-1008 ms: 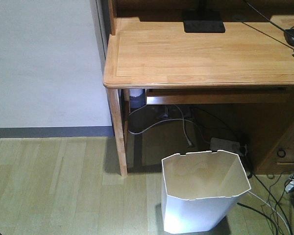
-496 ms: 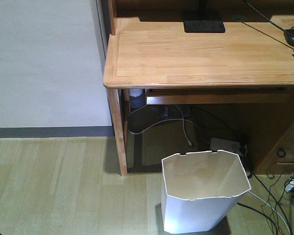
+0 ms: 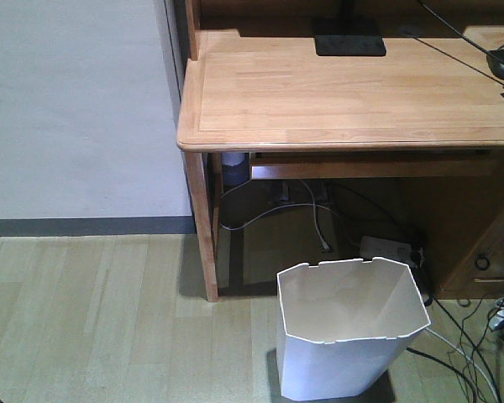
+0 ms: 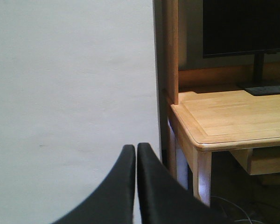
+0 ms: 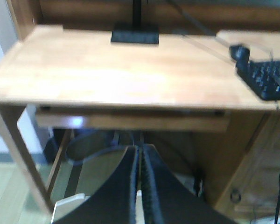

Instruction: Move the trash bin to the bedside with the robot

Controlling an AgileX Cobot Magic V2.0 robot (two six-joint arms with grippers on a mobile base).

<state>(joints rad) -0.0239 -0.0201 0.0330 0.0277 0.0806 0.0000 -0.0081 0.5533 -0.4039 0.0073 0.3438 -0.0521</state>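
Trash bin [image 3: 346, 359] upright on wood floor [image 3: 84, 319] before desk [image 3: 344, 92]; left claw [image 4: 136, 147], right claw [image 5: 140, 149] both pressed together.

Readable text, labels, brands, numbers, signs: none in any view. Keyboard [image 5: 267, 78], at the right end of the desk [image 3: 344, 96]: key legends too blurred to read. Power strip [image 3: 390, 248], on the floor under the desk: too small to make out any marking. Trash bin [image 3: 336, 361], on the floor in front of the desk: plain white walls.
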